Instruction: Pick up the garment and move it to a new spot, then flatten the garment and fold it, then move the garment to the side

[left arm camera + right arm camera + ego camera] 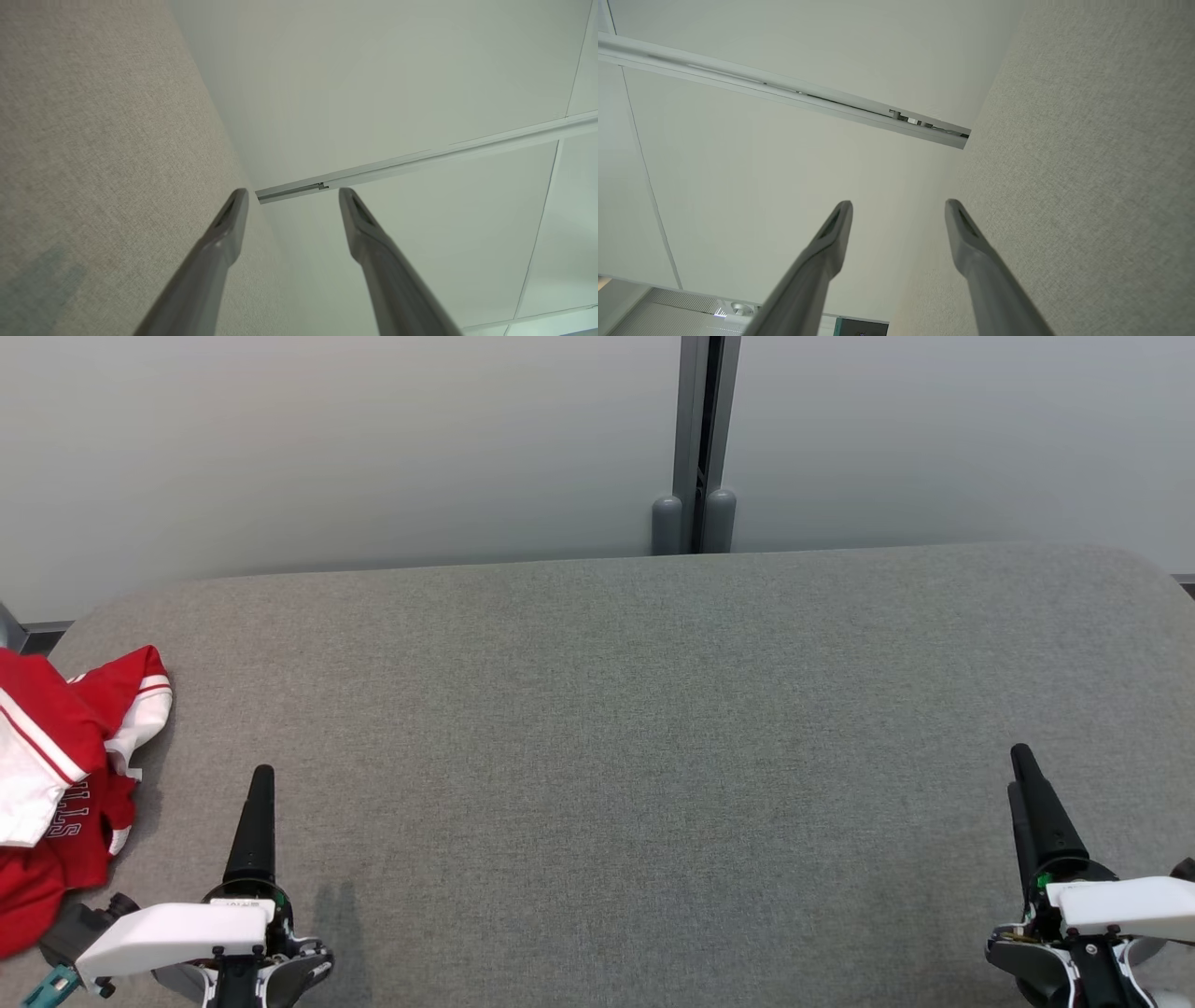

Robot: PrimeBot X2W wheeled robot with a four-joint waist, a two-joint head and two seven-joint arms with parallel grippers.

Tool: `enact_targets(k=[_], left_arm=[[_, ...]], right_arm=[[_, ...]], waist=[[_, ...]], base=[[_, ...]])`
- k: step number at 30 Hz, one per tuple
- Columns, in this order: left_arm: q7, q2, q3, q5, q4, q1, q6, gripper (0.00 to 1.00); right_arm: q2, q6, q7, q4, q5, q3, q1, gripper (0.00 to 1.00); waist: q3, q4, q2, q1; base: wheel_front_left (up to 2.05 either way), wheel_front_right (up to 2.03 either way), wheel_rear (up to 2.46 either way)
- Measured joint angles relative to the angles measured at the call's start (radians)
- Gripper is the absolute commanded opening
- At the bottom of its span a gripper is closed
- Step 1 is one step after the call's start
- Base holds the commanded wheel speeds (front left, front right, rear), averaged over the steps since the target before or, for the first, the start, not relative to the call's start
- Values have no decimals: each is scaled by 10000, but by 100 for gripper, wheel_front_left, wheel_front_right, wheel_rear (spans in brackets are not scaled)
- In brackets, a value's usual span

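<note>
The garment (56, 775), a red and white jersey with lettering, lies crumpled at the far left edge of the grey fabric table (616, 728), partly cut off by the head view's edge. My left gripper (261, 779) hovers at the lower left, just right of the garment and apart from it. The left wrist view has its fingers (292, 193) spread wide with nothing between them. At the lower right, far from the garment, my right gripper (1022, 761) points up the table. Its two fingers (899, 205) stand open and empty in the right wrist view.
A pale wall (373, 439) with a grey vertical post (695, 448) runs behind the table's far edge. The table's corners are rounded. Wide bare grey fabric spreads between the two grippers.
</note>
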Motion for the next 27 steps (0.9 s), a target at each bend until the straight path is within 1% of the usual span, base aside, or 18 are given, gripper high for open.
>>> enact_targets(k=[17,27], left_arm=[[-631,0,35,3473,253,-162,0,100],[-951,12,-77,5300,541,-246,63,100]], right_arm=[[10,0,-642,-35,-3271,86,-253,100],[15,0,-957,-6,-5106,169,-344,100]], waist=[[8,-27,0,0],[9,-47,0,0]], base=[[0,0,0],[0,0,0]])
